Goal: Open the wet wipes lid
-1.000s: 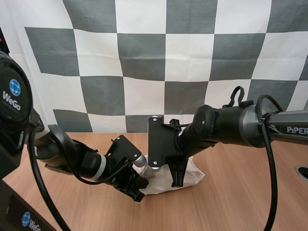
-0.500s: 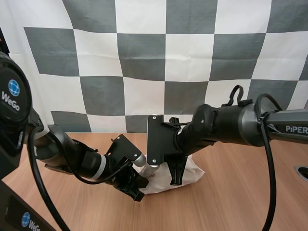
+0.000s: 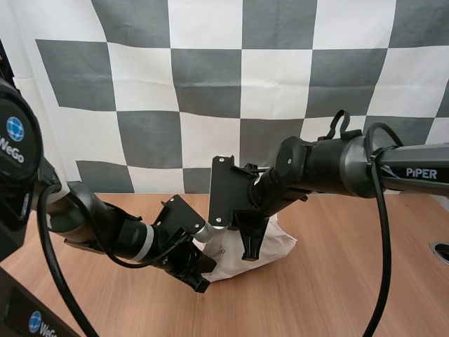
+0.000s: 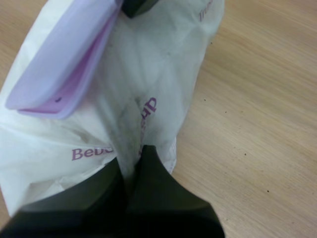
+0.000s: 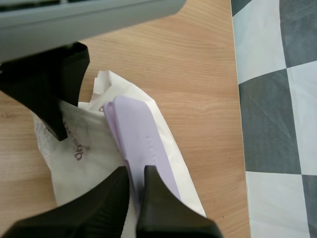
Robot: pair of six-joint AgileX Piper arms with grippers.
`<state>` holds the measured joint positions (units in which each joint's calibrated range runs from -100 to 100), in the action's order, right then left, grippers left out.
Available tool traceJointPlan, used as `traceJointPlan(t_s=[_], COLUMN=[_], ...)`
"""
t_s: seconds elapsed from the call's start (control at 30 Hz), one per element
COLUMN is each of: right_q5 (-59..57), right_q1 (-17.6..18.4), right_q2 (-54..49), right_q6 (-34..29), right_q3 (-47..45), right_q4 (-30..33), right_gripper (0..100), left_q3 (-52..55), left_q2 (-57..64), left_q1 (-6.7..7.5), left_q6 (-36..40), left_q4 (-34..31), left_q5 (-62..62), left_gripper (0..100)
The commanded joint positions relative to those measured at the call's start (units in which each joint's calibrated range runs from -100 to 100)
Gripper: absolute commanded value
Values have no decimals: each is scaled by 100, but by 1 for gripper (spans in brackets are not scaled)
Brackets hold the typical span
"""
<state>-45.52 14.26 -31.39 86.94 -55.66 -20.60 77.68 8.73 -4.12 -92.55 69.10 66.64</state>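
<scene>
Here, in the high view, the pack of wet wipes [image 3: 280, 242] lay on the wooden table [image 3: 351, 281] just below the middle of the frame, with both arms meeting over it. The left arm reached in from the lower left, and the left gripper [image 3: 195, 274] sat low at the pack's near left edge. The right arm came across from the right, and the right gripper [image 3: 250, 249] pointed down onto the middle of the pack.

Seen from the left wrist, the left gripper [image 4: 132, 157] was clamped on the pack [image 4: 163, 64]. Its two black fingers [image 4: 158, 183] were drawn almost together, with a ridge of the white, purple-lettered film nipped between the tips. Beyond them the lilac lid [image 4: 64, 59] appeared to be lifted a little off a darker lilac layer beneath it. A dark fingertip [image 4: 141, 6] of the right gripper stood at the lid's far end.

From the right wrist, the right gripper [image 5: 134, 174] was closed on the lid [image 5: 141, 134], with the lid's near end pinched between the two fingertips. The white pack [image 5: 81, 171] spread out to either side of the lid. A finger [image 5: 52, 109] of the left gripper pressed on the pack's far edge, with bare table [image 5: 173, 59] behind it.
</scene>
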Motion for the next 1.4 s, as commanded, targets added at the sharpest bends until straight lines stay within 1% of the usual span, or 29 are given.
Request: traceJointPlan(t_s=[0.0,0.13,0.4,0.53,0.57,0.63,0.7,0.73,0.77,0.8,1.03,1.2,1.3,1.33,1.37], right_q5=[32,-153,-440,-871,-938,-953,-953,-953,-953,-960,-1274,-895,-876,-876,-864], right_q1=[-6,-6,-6,-6,-6,-6,-6,-6,-6,-6,-6,-6,-6,-6,-6], right_q2=[5,5,5,5,5,5,5,5,5,5,5,5,17,17,17], right_q6=[-113,-254,-301,-301,-301,-306,-371,-419,-449,-460,-525,-525,-525,-525,-525], right_q3=[45,57,57,57,57,57,57,57,57,57,57,57,57,57,57], right_q4=[139,295,295,394,406,406,393,393,393,393,393,499,498,498,498], right_gripper=[0,0,0,0,6,32,62,74,82,85,84,83,77,74,68], left_q3=[-4,-4,-4,-4,-4,-4,-4,-4,-4,-4,-4,-4,-4,-4,-4], left_q2=[-4,-4,-4,-4,-4,-4,-4,-4,-4,-4,-4,-4,-4,-4,-4], left_q1=[-2,-2,-2,-2,-2,-2,-2,-2,-2,-2,-2,-2,-2,-2,-2], left_q6=[-69,-69,-69,-69,-69,-69,-69,-69,-69,-69,-69,-69,-69,-69,-69], left_q4=[-9,-9,-9,-9,-9,-9,-9,-9,-9,-9,-9,-9,-9,-9,-9], left_q5=[-16,-34,-34,-34,-34,-34,-34,-34,-34,-34,-34,-34,-34,-34,-34], left_gripper=[0,0,0,0,0,0,0,0,0,0,0,0,0,0,0])
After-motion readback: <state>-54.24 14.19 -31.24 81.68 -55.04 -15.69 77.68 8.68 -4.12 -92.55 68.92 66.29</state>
